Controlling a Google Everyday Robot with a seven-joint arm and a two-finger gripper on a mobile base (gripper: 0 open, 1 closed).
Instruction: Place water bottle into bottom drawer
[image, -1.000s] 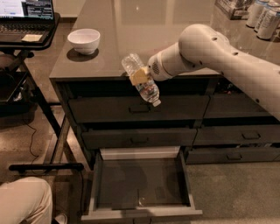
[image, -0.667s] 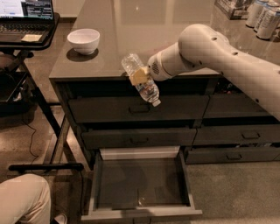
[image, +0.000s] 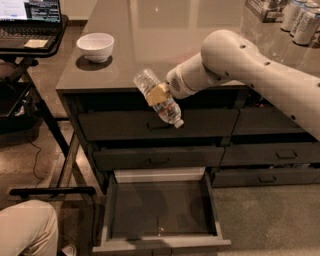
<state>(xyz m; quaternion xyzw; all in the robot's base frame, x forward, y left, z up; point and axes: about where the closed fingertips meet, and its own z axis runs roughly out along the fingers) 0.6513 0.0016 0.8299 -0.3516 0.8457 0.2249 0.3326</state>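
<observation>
The water bottle (image: 161, 99) is clear and ribbed, and hangs in the air tilted with its white cap pointing down and to the right. My gripper (image: 157, 93) is shut on the bottle around its middle, in front of the counter's front edge and about level with the counter top. The bottom drawer (image: 160, 210) stands pulled open below, dark grey inside with pale grey sides and nothing in it. The bottle is well above the drawer, over its back part.
A white bowl (image: 95, 46) sits on the counter (image: 175, 30) at the left. Labelled cans (image: 302, 20) stand at the back right. A laptop (image: 30, 22) rests on a stand at the left. A person's knee (image: 27, 227) is at the lower left.
</observation>
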